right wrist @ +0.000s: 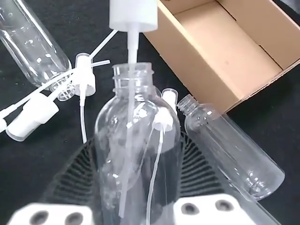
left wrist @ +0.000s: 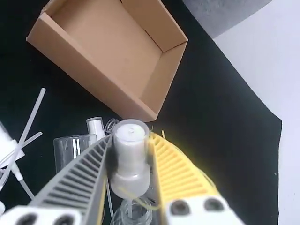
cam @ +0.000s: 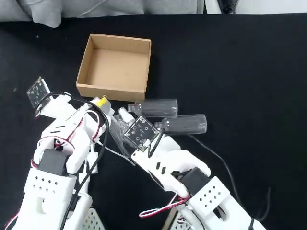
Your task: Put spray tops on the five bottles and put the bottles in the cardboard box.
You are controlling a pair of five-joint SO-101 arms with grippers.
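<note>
My left gripper [left wrist: 131,140] is shut on a white spray top [left wrist: 131,157], held over the open neck of a clear bottle [left wrist: 133,213]. My right gripper [right wrist: 138,157] is shut on that upright bottle [right wrist: 136,140]. The spray top [right wrist: 133,14] hangs above the bottle's mouth, and its thin tube runs down inside. Two bare bottles [right wrist: 229,150] [right wrist: 33,42] lie on the black table, also seen from above [cam: 156,107] [cam: 184,123]. Loose spray tops [right wrist: 84,79] [right wrist: 28,117] lie beside them. The cardboard box [cam: 86,62] stands just beyond both grippers with nothing in it.
The black table [cam: 240,72] stretches to the right of the box. Both arms' white bodies crowd the near edge, the left arm [cam: 57,143] and the right arm [cam: 177,167]. A grey cloth [cam: 43,12] lies at the far left edge.
</note>
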